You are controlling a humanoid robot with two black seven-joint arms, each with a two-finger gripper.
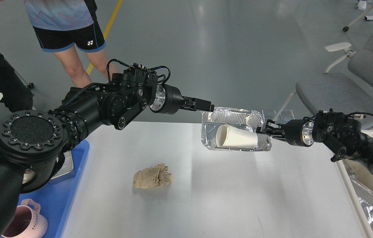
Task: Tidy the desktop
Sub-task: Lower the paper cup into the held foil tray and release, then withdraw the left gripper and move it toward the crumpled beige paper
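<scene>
Head view: a shiny rectangular foil tray holds 1 white paper cup lying on its side above the far edge of the large white-grey desktop. The right gripper pinches the tray's right rim. The left gripper sits just beside its left corner, seemingly empty; its finger gap is unclear. A crumpled beige paper wad lies on the desktop. A blue plastic tray holds a pink mug.
</scene>
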